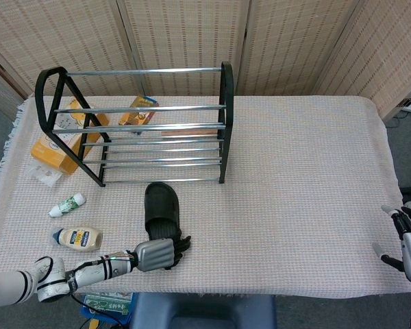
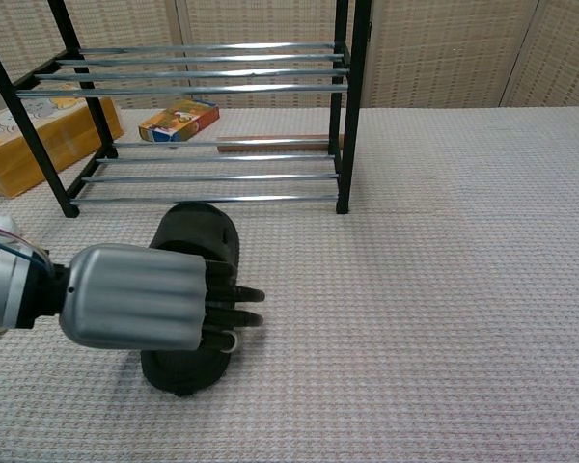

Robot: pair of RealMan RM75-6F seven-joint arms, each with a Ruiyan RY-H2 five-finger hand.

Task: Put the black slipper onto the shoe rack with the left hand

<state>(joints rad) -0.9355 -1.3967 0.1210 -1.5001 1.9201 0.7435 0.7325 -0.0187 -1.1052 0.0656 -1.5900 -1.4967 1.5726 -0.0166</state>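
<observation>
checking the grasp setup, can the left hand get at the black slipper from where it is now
Probably yes. The left hand is already over the heel end of the black slipper, fingers reaching across it, and nothing lies between them. Whether it grips yet is unclear.
</observation>
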